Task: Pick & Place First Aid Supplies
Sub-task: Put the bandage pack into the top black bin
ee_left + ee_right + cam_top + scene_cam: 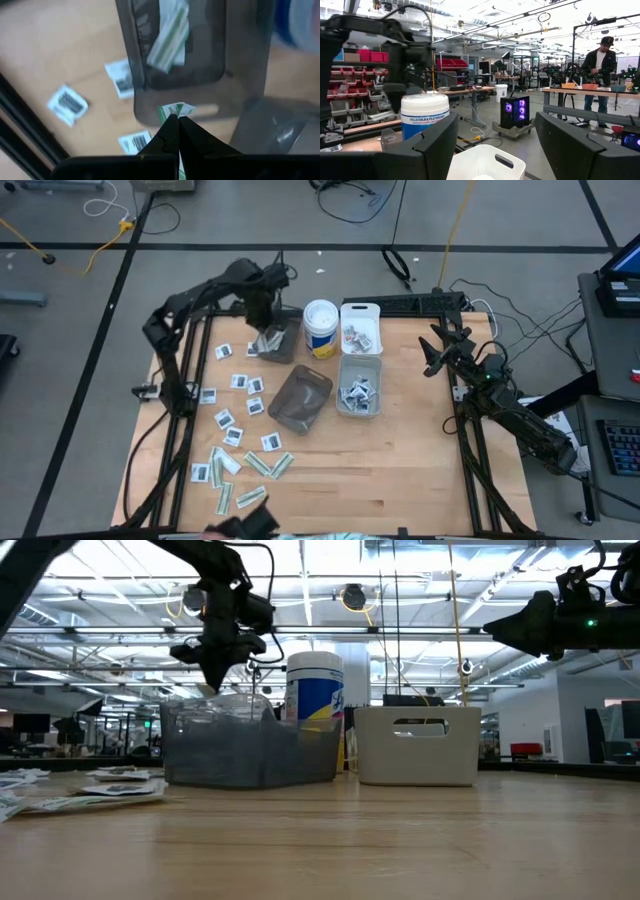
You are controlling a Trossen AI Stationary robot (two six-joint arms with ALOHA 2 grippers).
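Pressed together, the jaws of our left gripper (176,118) pinch one narrow pale green-and-white strip packet (175,110) by its end, and the packet's free end sticks out just past the fingertips; directly beyond those tips lies the near wall of a smoky rectangular plastic bin (220,75), and deeper inside that bin, farther from the jaws, rests another green-and-white strip (169,37); off to one side of the jaws, on the bare pale wooden table (400,470), lie several small white square packets with dark print (67,102), apart from one another and from the bin; in the high view we see the left gripper (262,305) above the upper smoky bin (277,340), with a second smoky bin (298,399) well clear of the jaws and the loose supplies scattered (240,442) between that arm's base and the bins; spread wide and holding nothing, the jaws of our right gripper (432,350) hang at the table's far-right edge, well apart from the packets; ahead of those jaws stand a white wipes canister with blue and yellow label (425,117) and a white plastic bin with a handle slot (487,165); beside it a clear bin (359,387) holds a few packets.
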